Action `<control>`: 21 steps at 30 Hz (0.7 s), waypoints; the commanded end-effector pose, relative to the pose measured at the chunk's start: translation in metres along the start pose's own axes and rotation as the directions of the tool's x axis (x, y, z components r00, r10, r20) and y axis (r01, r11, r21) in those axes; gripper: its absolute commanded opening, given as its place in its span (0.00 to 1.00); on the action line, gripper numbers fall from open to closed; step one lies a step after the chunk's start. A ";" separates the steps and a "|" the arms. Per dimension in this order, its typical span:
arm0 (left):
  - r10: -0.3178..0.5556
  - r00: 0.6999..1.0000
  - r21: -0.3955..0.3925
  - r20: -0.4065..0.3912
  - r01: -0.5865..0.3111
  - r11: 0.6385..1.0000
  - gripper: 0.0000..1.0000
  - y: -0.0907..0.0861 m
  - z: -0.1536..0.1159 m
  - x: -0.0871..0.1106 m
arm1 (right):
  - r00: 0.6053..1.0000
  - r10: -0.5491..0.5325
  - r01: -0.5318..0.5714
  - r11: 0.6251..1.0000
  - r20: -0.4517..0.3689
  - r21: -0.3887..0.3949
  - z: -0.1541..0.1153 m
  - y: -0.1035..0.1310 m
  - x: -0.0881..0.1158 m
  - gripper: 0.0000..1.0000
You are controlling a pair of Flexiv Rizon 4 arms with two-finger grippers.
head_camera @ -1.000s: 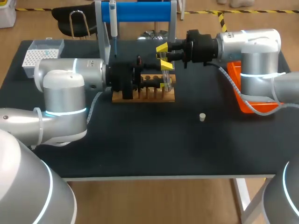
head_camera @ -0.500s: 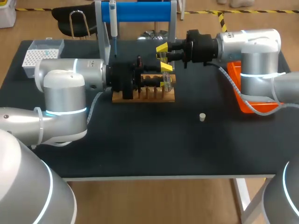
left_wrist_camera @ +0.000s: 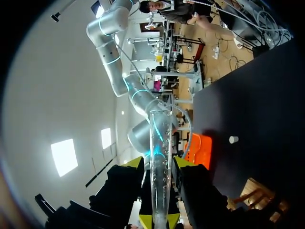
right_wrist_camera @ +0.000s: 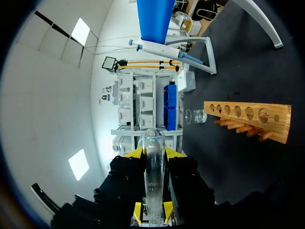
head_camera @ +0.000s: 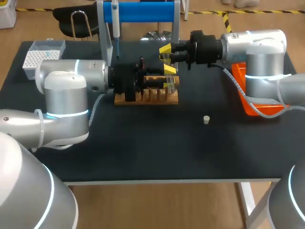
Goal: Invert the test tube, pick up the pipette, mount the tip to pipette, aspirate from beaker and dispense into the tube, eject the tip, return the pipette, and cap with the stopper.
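Observation:
A clear test tube [head_camera: 168, 85] hangs over the right end of the wooden rack [head_camera: 143, 99], held between my two arms. My right gripper [head_camera: 167, 55] comes in from the right and is shut on it; in the right wrist view the test tube [right_wrist_camera: 154, 167] sits pinched in the right gripper [right_wrist_camera: 153, 155]. My left gripper [head_camera: 169, 78] comes in from the left. In the left wrist view the test tube [left_wrist_camera: 159, 157] stands inside the left gripper [left_wrist_camera: 157, 164], thin gaps showing at both tips. The pipette [head_camera: 115, 21] hangs on the blue stand. The stopper [head_camera: 206, 119] lies on the mat.
A white tip box [head_camera: 40, 55] sits at the far left. An orange bin [head_camera: 248, 95] stands under my right arm. The glass beaker [right_wrist_camera: 197, 116] stands beyond the rack [right_wrist_camera: 248, 114]. The blue stand [head_camera: 143, 12] rises just behind the rack.
The left gripper's fingers have drawn closer together around the test tube. Both arms and the tube have stayed in place.

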State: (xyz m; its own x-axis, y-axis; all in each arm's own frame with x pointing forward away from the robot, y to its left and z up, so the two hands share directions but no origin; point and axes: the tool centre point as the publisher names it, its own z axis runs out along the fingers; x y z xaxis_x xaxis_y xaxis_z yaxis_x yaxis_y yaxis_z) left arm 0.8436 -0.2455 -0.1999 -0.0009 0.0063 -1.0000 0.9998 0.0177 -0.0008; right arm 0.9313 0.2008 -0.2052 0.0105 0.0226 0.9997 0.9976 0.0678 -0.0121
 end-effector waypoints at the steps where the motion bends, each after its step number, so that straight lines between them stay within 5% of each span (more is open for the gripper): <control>1: 0.002 1.000 -0.002 0.000 -0.002 1.000 0.33 0.000 0.002 0.001 | 1.000 0.000 0.000 1.000 0.003 -0.001 0.000 -0.001 0.001 0.00; 11: 0.003 1.000 -0.003 0.000 -0.003 1.000 0.20 0.000 0.002 0.001 | 1.000 0.000 0.000 1.000 0.003 -0.001 0.000 -0.001 0.001 0.00; 17: 0.002 1.000 -0.007 0.001 -0.002 1.000 0.01 0.000 0.001 0.001 | 1.000 0.000 0.000 1.000 0.003 -0.001 0.000 -0.001 0.001 0.00; 21: 0.000 1.000 -0.024 0.001 0.001 1.000 0.00 0.000 -0.001 0.001 | 1.000 0.000 0.000 1.000 0.003 -0.001 0.000 -0.001 0.001 0.00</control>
State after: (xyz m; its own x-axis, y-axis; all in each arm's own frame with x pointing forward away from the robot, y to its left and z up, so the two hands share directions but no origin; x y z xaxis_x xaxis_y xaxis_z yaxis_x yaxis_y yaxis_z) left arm 0.8453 -0.2442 -0.2009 -0.0050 0.0068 -1.0000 0.9996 0.0283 -0.0048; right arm 0.9321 0.2007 -0.2048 0.0107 0.0231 0.9997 0.9977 0.0665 -0.0122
